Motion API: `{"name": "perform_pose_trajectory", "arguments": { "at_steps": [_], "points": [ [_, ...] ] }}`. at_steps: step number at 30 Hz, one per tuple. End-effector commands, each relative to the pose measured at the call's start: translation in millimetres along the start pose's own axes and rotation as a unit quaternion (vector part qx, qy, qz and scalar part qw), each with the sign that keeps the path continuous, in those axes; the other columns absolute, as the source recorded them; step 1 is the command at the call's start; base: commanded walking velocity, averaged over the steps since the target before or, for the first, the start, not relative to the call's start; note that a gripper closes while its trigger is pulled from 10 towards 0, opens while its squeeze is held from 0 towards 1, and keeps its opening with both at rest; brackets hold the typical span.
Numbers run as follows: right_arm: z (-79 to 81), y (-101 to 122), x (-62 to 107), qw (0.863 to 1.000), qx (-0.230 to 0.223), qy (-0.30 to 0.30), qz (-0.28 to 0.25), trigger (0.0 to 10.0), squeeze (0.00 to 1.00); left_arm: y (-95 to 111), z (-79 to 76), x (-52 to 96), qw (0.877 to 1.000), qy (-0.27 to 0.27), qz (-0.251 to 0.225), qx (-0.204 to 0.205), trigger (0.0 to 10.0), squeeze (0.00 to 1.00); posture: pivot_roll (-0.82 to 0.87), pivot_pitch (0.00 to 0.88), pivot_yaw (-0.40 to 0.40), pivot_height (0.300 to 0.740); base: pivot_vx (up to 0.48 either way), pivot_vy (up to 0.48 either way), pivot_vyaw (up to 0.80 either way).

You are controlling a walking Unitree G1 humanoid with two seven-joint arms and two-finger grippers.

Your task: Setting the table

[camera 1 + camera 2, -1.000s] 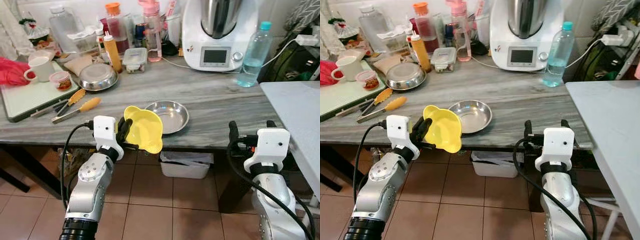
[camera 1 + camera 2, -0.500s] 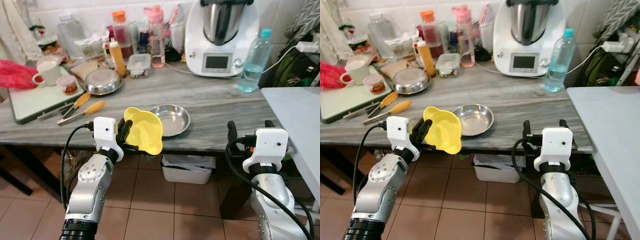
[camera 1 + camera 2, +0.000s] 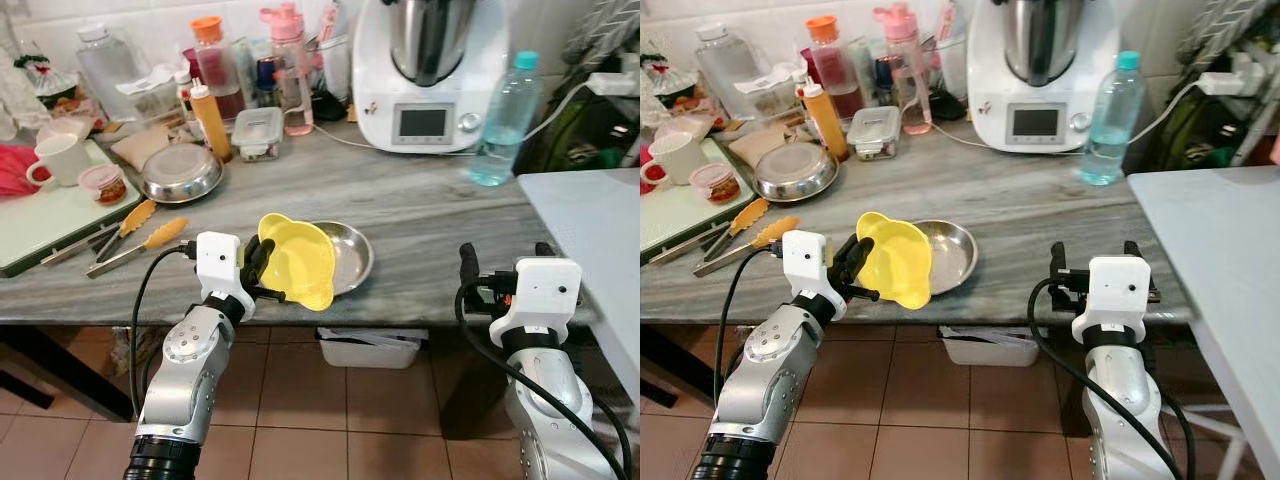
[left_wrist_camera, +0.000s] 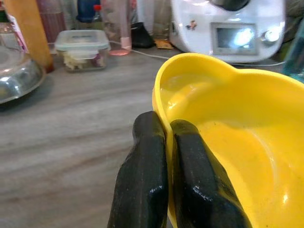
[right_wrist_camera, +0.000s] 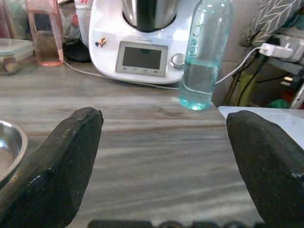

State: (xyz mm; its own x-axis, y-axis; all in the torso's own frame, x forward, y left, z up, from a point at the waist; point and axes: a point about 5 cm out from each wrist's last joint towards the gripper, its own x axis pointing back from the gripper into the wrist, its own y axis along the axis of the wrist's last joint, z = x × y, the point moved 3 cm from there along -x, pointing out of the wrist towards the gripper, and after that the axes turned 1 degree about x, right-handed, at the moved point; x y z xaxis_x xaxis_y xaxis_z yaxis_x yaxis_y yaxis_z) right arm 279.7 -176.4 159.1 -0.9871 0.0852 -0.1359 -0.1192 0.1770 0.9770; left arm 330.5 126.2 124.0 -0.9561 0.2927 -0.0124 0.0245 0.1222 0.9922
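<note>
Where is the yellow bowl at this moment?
The yellow bowl is held by its rim in the left gripper, at the front edge of the counter, just left of the steel dish, left of centre.

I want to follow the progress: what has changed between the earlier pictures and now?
The left gripper has carried the yellow bowl forward; the bowl now overlaps the left rim of the steel bowl on the counter. The view itself shifted too, so the robot probably stepped closer. The grip on the yellow bowl's rim is unchanged, and the right gripper remains open, holding nothing.
</note>
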Motion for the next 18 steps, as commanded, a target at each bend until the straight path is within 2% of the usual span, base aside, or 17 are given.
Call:
{"name": "perform_pose_trajectory", "arguments": {
  "at_steps": [1, 11, 18],
  "points": [
    [-5.7, 0.0, 0.9, 1.000, 0.004, -0.007, -0.002, 10.0, 0.00, 3.1, -3.2, -2.7, 1.000, -0.004, -0.004, 0.000, 10.0, 0.00, -0.13, 0.000, 0.098, 0.740, 0.371, 0.000, 0.00],
    [-4.5, 0.0, 0.9, 1.000, 0.004, -0.005, -0.002, 10.0, 0.00, 4.9, -1.6, -2.6, 1.000, -0.002, -0.007, 0.000, 10.0, 0.00, -0.13, 0.000, 0.098, 0.740, 0.361, 0.000, 0.00],
    [-4.1, -0.2, 1.6, 1.000, 0.003, -0.003, -0.001, 10.0, 0.00, 16.5, 7.3, -7.5, 0.999, 0.018, -0.028, -0.007, 10.0, 0.00, -0.13, 0.000, 0.099, 0.740, 0.000, 0.000, 0.00]
  ]
}}
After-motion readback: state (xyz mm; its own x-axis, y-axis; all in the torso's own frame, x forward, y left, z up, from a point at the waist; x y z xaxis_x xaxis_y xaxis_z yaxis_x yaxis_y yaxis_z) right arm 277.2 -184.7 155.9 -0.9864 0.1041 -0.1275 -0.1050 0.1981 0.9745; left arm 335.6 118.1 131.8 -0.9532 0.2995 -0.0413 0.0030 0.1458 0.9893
